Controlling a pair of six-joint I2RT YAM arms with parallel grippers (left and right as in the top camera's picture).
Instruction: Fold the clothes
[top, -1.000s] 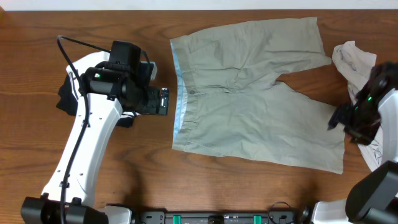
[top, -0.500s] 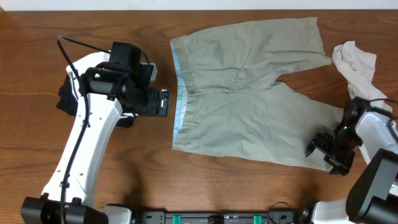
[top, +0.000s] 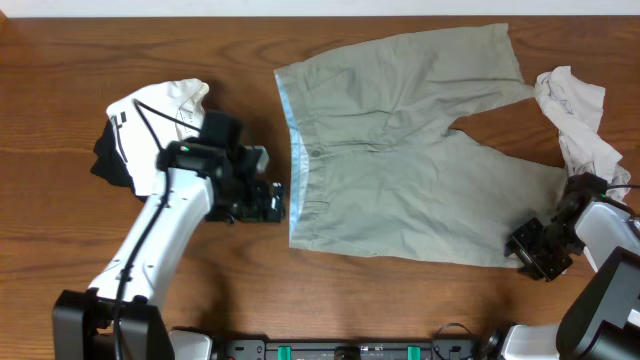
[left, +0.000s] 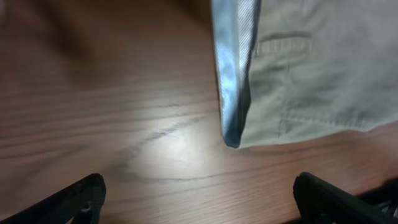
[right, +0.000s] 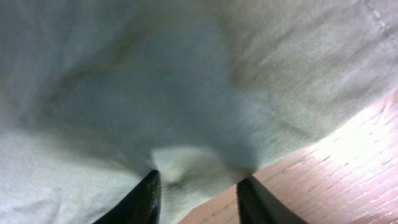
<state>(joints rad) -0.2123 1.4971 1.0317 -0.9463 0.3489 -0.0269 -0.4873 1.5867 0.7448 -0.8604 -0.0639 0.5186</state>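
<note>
Left gripper (top: 272, 200) hangs low over the worktop (top: 200, 50) with its jaws fully apart. The corner of the light-blue waistband (left: 231, 140) lies below it and a little to the right, beyond the fingertips and between their two lines, not touched. The trousers (top: 400, 160) lie flat, and their long axis runs away from this gripper toward the right gripper (top: 528, 250), which is at the opposite end, at the hem of one leg. There we see khaki cloth bulging between its two fingers (right: 146, 196); whether it pinches already, we cannot tell. We judge that the coming fold turns on this: each arm has its own corner close by, and the left gripper still needs to go down and to the right to take the waistband corner.
</note>
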